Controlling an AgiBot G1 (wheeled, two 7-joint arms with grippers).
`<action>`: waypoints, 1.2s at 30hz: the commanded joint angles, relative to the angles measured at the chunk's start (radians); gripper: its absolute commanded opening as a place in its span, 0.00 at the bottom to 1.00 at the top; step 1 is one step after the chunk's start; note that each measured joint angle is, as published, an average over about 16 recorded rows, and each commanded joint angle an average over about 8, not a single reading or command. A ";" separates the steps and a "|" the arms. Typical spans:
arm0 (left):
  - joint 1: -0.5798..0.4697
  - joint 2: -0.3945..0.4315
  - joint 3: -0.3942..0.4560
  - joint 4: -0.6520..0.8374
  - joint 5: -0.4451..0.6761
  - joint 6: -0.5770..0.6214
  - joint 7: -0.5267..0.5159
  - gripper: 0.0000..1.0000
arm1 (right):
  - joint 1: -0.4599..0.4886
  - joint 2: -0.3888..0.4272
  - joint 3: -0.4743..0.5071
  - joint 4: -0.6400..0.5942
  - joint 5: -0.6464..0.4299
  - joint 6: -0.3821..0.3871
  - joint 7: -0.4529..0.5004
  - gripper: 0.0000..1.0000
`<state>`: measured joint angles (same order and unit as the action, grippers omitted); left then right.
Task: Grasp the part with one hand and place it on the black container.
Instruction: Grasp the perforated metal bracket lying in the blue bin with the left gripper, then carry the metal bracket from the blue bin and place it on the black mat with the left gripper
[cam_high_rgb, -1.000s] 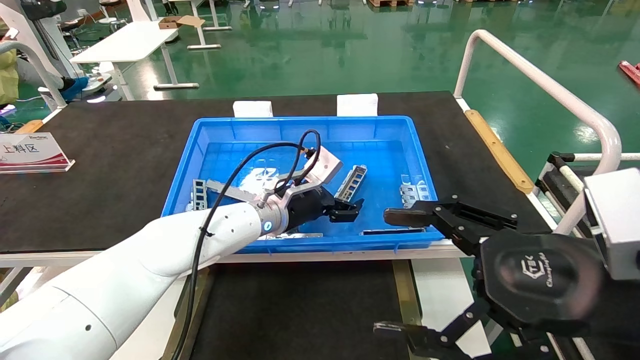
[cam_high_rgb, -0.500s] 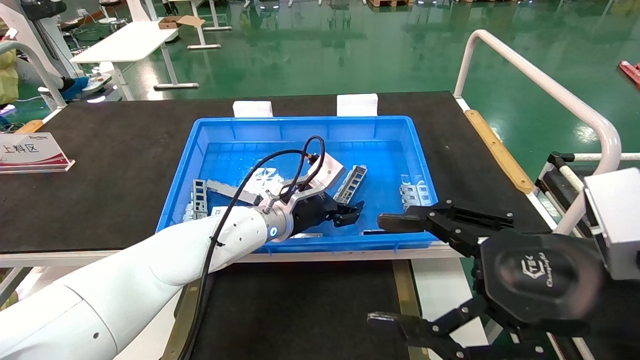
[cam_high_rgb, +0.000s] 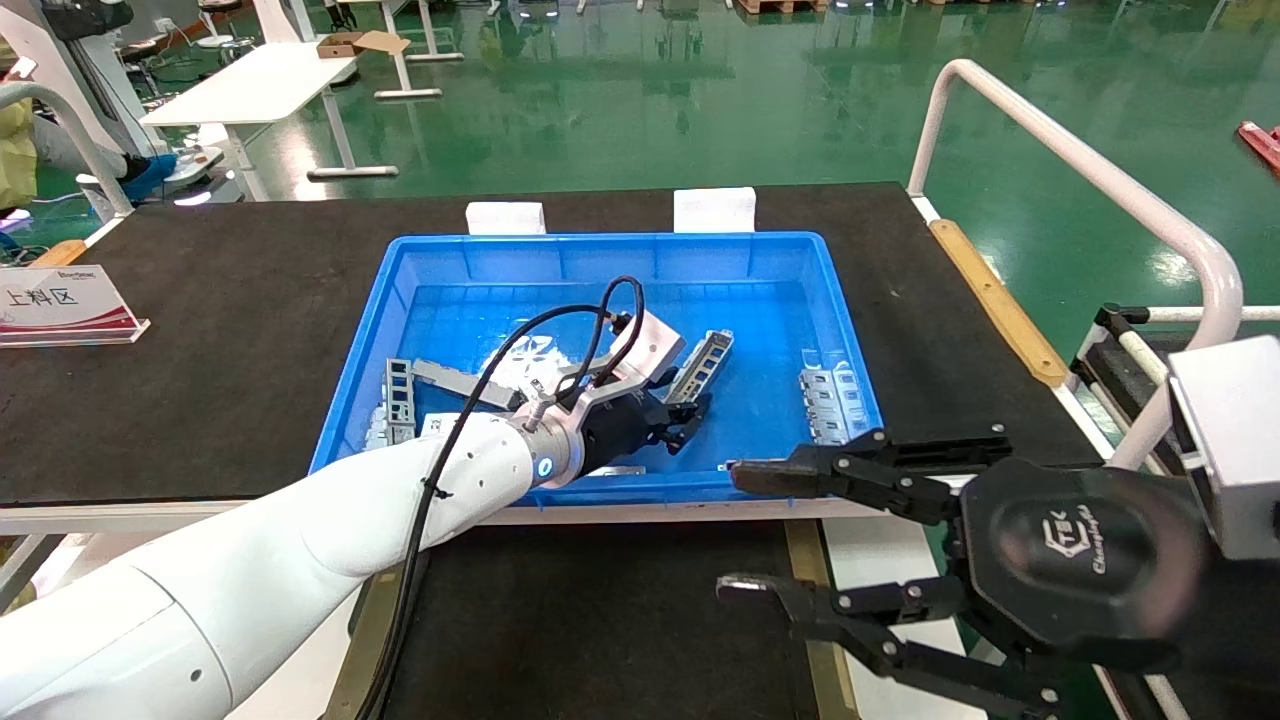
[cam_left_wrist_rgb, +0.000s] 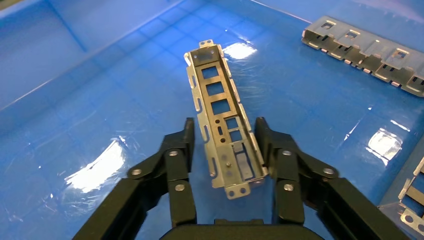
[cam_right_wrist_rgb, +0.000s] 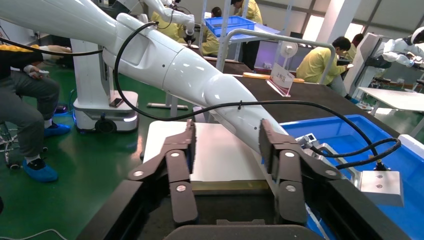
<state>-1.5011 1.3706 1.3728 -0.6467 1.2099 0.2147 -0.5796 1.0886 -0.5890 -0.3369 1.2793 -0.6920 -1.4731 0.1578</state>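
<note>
Table (cam_high_rgb: 200, 330) with a dark black top fills most of the head view, and a big blue bin (cam_high_rgb: 600, 255) sits on the middle of it. Below the bin, close to the robot, lies the black container (cam_high_rgb: 600, 620), a wide flat black tray with a yellowish-brown strip along each of its two sides. It has no metal piece on it.

The white left arm reaches from the low left into the bin. Its left gripper (cam_left_wrist_rgb: 224, 150) is down near the blue floor, in the middle of the bin. The two black fingers (cam_left_wrist_rgb: 180, 155) are spread a little, one on each side of the part (cam_left_wrist_rgb: 222, 135). The part is a thin silver metal piece with a row of little square holes and bent-up edges. It lies flat on the bin floor with its near end between the fingers. There looks to be a small gap on both sides, but I cannot tell for sure if the fingers touch it.

The right gripper (cam_high_rgb: 730, 530) hangs low on the right, over the near edge of the bin and the black container. Its fingers are wide apart and hold nothing.

More silver metal pieces (cam_high_rgb: 830, 400) lie by the right wall of the bin, and others (cam_high_rgb: 400, 395) lie by the left wall
</note>
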 joint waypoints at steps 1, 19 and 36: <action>-0.002 0.000 0.009 0.002 -0.009 -0.003 -0.002 0.00 | 0.000 0.000 0.000 0.000 0.000 0.000 0.000 0.00; -0.031 -0.029 -0.047 -0.054 -0.092 0.007 0.100 0.00 | 0.000 0.000 0.000 0.000 0.000 0.000 0.000 0.00; 0.044 -0.314 -0.325 -0.401 -0.296 0.306 0.413 0.00 | 0.000 0.000 -0.001 0.000 0.001 0.000 0.000 0.00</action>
<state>-1.4579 1.0586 1.0582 -1.0455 0.9193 0.5159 -0.1804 1.0888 -0.5886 -0.3378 1.2793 -0.6914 -1.4727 0.1574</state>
